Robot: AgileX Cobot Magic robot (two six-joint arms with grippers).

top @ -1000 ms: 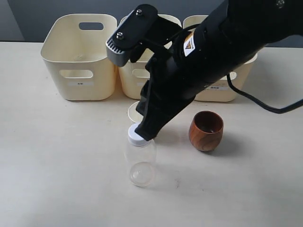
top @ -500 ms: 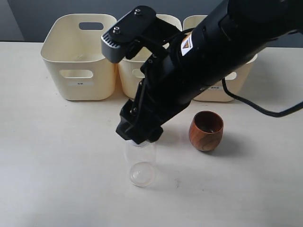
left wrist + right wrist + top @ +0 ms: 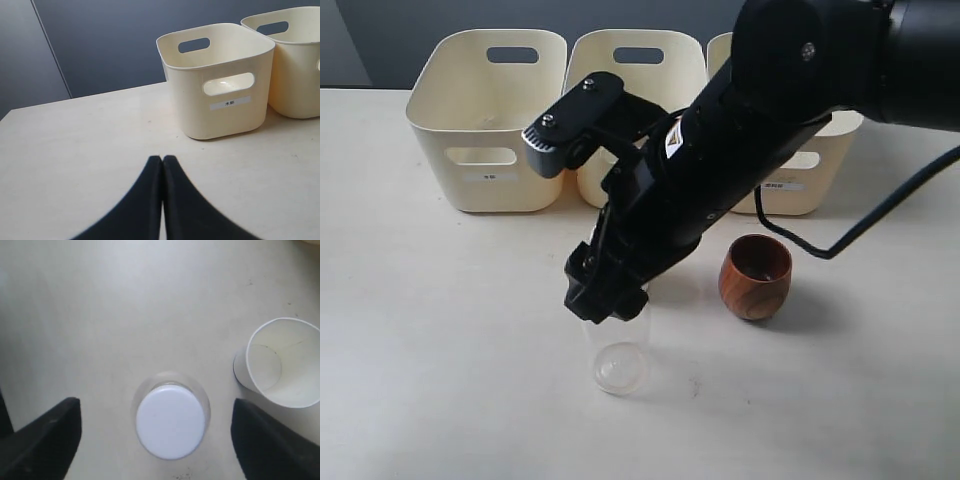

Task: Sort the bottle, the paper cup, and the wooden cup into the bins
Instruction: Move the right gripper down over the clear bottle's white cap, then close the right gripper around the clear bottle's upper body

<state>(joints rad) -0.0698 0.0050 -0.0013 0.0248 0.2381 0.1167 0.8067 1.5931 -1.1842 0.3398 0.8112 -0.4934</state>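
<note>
The clear bottle [image 3: 620, 358] stands upright on the table, its white cap [image 3: 170, 421] seen from straight above in the right wrist view. My right gripper [image 3: 607, 298] hangs over the cap, open, its fingers [image 3: 47, 437] well apart on either side and touching nothing. The white paper cup [image 3: 280, 364] stands upright just beside the bottle; the arm hides it in the exterior view. To the right stands the reddish-brown wooden cup [image 3: 755, 277], upright. My left gripper [image 3: 162, 160] is shut and empty, held well above bare table.
Three cream bins line the back: left [image 3: 490, 120], middle [image 3: 638, 58], right [image 3: 790, 185], the last partly behind the arm. The left wrist view faces a labelled bin [image 3: 220, 85] with a second bin [image 3: 295, 60] beside it.
My right arm has come down and slightly left over the bottle, now covering its cap. The paper cup's rim, visible earlier, is hidden by the arm.
</note>
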